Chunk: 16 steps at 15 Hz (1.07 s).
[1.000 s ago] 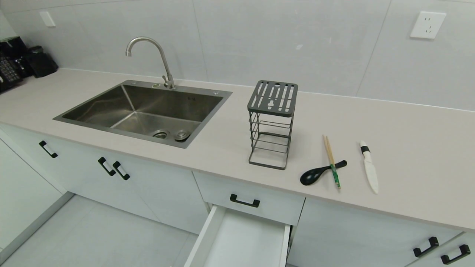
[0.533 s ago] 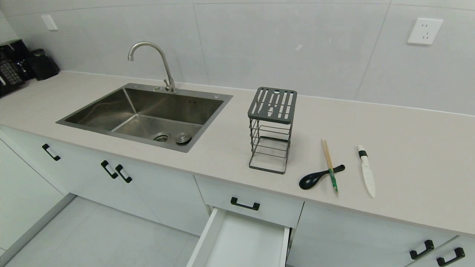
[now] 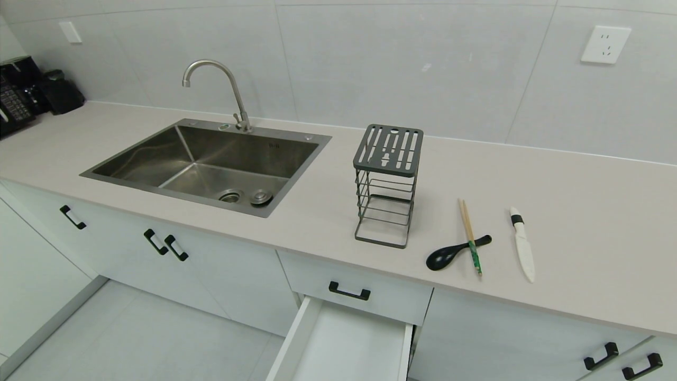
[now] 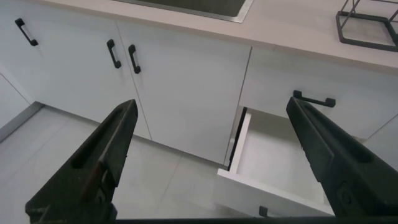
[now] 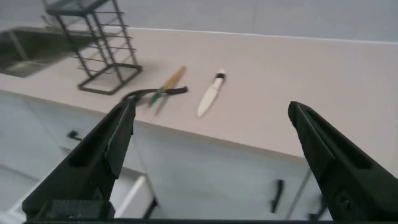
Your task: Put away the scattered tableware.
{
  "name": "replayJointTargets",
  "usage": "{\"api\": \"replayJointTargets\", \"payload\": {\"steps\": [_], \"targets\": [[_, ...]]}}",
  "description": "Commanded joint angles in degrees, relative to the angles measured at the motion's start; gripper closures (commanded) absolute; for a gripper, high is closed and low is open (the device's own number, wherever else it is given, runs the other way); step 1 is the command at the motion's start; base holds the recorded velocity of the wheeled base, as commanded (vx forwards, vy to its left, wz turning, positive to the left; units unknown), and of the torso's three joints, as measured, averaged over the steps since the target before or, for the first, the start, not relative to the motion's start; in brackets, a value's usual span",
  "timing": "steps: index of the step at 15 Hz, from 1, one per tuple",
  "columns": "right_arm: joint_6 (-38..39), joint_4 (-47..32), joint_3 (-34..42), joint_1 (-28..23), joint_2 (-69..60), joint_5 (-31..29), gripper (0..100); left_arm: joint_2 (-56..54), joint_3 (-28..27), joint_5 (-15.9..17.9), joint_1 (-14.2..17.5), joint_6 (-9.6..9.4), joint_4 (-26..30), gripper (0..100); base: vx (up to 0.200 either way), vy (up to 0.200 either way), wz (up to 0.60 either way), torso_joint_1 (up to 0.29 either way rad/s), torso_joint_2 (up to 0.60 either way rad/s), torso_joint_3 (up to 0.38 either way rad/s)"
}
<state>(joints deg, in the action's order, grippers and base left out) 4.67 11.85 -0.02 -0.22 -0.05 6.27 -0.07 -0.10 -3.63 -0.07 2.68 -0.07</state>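
On the countertop (image 3: 582, 211), right of the sink (image 3: 238, 151) and its curved faucet (image 3: 227, 84), stands a dark wire rack (image 3: 389, 150) with a slotted top plate, upright, nothing in it. Scattered tableware lies right of the rack, near the front edge. There is a pair of chopsticks (image 3: 467, 222), side by side, with green tips toward the edge. A black spoon (image 3: 443, 257) lies with its bowl toward the rack. A white knife (image 3: 522, 244) with a black band on its handle lies apart from the other two, farther right. The chopsticks cross the spoon's handle and appear to rest on top of it, though the contact is too small to confirm. Below the counter, under the rack, a white drawer (image 3: 338, 344) is pulled out, with a closed drawer front and black handle above it. A wall outlet (image 3: 605, 45) sits on the tiles at far right. The left gripper (image 4: 211, 106) is in front of the cabinet doors, facing the pulled-out drawer, fingers spread wide with nothing between them. The right gripper (image 5: 211, 107) is out in front of the counter, facing the rack and the three utensils, fingers likewise spread wide and holding nothing, well apart from the tableware.
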Motion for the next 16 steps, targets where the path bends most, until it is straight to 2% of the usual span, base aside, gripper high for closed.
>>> {"api": "replayJointTargets", "payload": {"steps": [1, 2, 6, 10, 13, 16], "targets": [[3.9, -0.1, -2.0, 0.4, 1.2, 6.3, 0, 0.1, 0.0, -0.1, 0.0, 0.04, 0.0, 0, 0.0, 0.0, 0.0, 0.0, 0.0, 0.0], [4.2, -0.9, -4.1, 0.9, 4.1, 9.7, 0, 0.1, 0.0, -0.1, 0.0, 0.04, 0.0, 0, 0.0, 0.0, 0.0, 0.0, 0.0, 0.0], [4.1, -3.4, -13.0, 4.2, 23.5, 15.0, 0, 0.1, 0.0, 0.0, 0.0, 0.04, 0.0, 0, 0.0, 0.0, 0.0, 0.0, 0.0, 0.0], [1.7, -3.1, -18.9, 10.2, 44.7, 15.3, 0, 0.1, 0.0, 0.0, 0.0, 0.04, 0.0, 0, 0.0, 0.0, 0.0, 0.0, 0.0, 0.0], [-7.7, -2.7, -19.8, 10.1, 55.0, 15.0, 0, 0.1, 0.1, 0.1, 0.2, -0.92, 0.0, 0, 0.0, 0.0, 0.0, 0.0, 0.0, 0.0], [-9.0, -1.7, -21.2, 10.1, 60.3, 14.8, 0, 0.1, 0.1, 0.2, 0.2, -0.75, 0.0, 0, 0.0, 0.0, 0.0, 0.0, 0.0, 0.0]]}}
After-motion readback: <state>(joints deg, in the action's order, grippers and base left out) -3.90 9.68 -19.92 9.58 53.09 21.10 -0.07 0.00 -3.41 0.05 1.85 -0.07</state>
